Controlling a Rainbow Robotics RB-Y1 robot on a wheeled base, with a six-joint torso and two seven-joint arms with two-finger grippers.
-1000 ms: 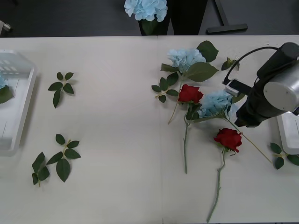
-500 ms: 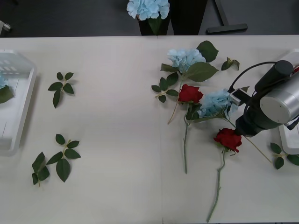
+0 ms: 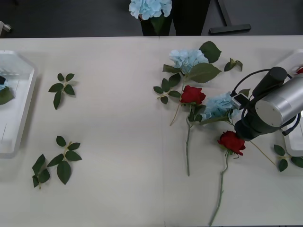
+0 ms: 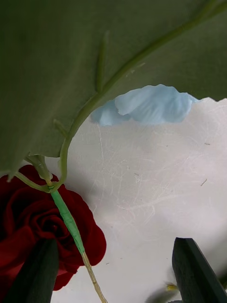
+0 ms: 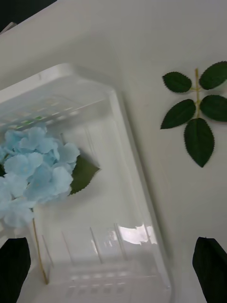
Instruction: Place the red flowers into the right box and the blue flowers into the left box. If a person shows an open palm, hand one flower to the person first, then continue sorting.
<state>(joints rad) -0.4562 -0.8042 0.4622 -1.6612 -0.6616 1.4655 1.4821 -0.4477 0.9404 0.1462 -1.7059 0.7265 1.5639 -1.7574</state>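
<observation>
Since a second ago your right arm has swung down and inward from the right edge of the front view, and it now hangs right over the lower red rose (image 3: 231,142) at centre right of that frame. Your right gripper (image 4: 116,270) has its black fingers (image 4: 196,267) spread wide at the two lower corners of the right wrist view, holding nothing; the rose bloom (image 4: 45,227) sits at the lower left there, just beside one finger, with a broad green leaf (image 4: 71,61) across the top and a pale blue petal (image 4: 146,105) peeking out beneath it.

Your second red rose (image 3: 192,94) lies up and left of the first, stem running down the table (image 3: 123,189). One blue hydrangea (image 3: 218,104) lies between the two roses, touching the arm's side; another blue hydrangea (image 3: 189,59) sits above it in the upper centre right. The right box (image 3: 294,59) shows as a white corner at the right edge, behind the arm.

Your left gripper (image 5: 113,270) also has its fingers spread apart, hovering over the left box (image 5: 137,189), which sits at the far left of the front view. A blue hydrangea (image 5: 35,173) already lies inside that tray. A loose leaf sprig (image 5: 194,111) rests on the table just outside its rim.
</observation>
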